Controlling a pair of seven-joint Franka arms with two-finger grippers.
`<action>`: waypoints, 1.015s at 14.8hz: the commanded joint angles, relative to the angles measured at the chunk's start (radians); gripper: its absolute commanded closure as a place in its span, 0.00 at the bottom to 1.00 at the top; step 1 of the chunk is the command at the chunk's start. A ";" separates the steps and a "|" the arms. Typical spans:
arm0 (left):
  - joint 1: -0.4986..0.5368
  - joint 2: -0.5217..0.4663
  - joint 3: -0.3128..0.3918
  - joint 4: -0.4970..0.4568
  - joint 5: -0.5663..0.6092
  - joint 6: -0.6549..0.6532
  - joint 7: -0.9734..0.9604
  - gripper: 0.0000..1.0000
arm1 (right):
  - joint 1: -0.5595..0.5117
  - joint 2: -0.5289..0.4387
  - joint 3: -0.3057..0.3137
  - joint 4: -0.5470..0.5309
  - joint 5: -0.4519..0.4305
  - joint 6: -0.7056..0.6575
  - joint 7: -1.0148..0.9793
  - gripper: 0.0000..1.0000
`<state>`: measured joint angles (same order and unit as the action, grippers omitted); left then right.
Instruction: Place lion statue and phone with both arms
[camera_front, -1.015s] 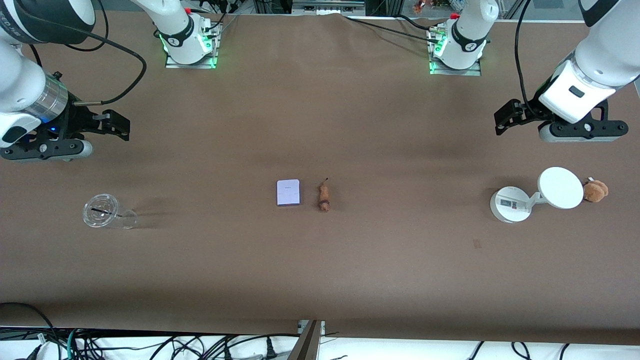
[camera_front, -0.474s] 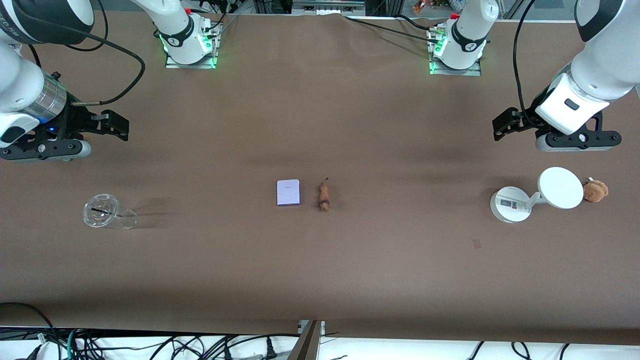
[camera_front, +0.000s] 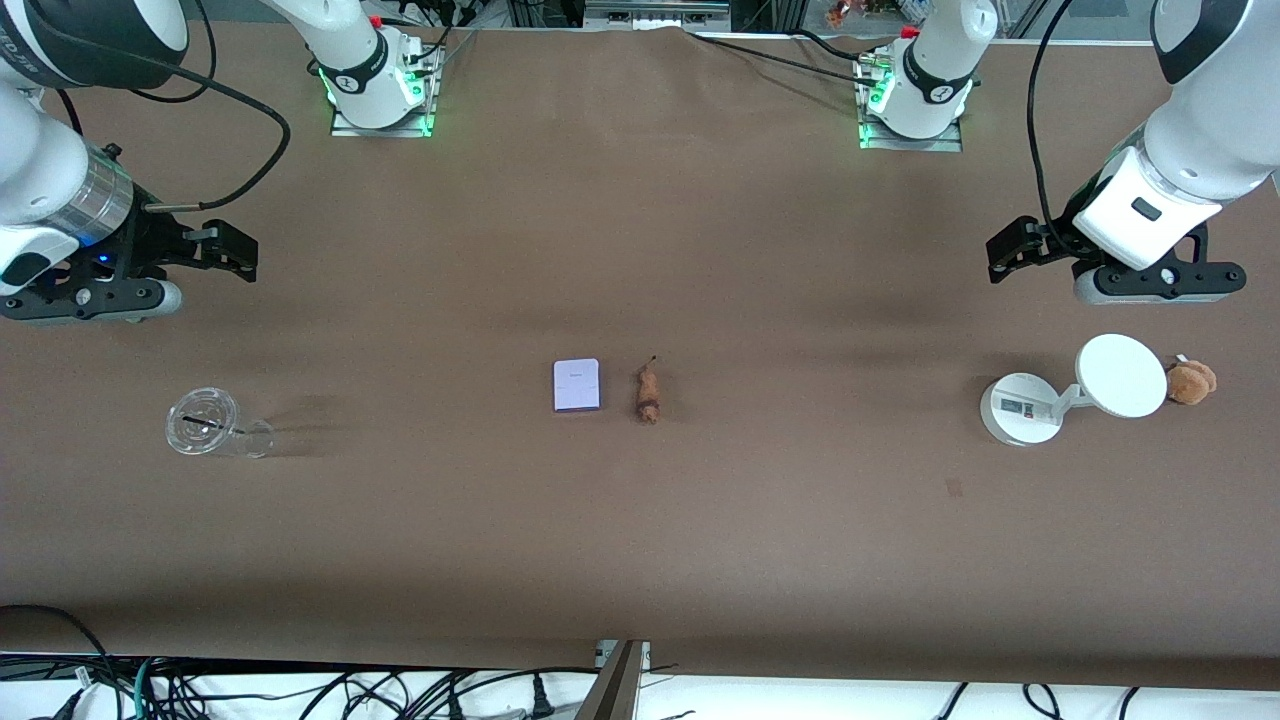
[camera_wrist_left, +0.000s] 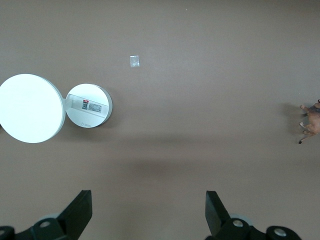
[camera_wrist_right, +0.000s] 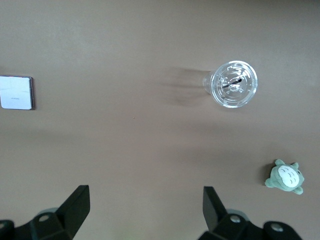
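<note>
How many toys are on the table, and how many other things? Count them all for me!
Toys: 3 (lion statue, brown plush, green plush)
Phones: 1 (phone)
Cups: 1 (clear cup)
Stands: 1 (white stand)
Total: 6

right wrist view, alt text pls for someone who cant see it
Looking down on a brown table: a clear lidded cup stands upright, the phone sits flat at the frame edge, and a small grey-green plush lies apart. The right hand is open, holding nothing.
</note>
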<state>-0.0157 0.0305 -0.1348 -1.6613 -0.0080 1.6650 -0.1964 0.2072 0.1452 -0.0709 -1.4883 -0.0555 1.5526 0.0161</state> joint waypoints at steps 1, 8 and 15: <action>0.002 0.015 -0.003 0.040 0.002 0.001 -0.005 0.00 | -0.003 -0.006 0.000 0.008 -0.006 -0.005 0.005 0.00; 0.005 0.088 0.000 0.080 0.002 -0.004 0.005 0.00 | -0.003 -0.006 0.000 0.008 -0.006 -0.005 0.005 0.00; 0.049 0.181 -0.008 0.094 -0.108 -0.021 0.064 0.00 | -0.003 -0.006 0.000 0.008 0.002 -0.006 0.007 0.00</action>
<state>0.0187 0.2015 -0.1336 -1.6056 -0.0348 1.6689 -0.1628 0.2061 0.1452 -0.0714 -1.4882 -0.0554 1.5529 0.0162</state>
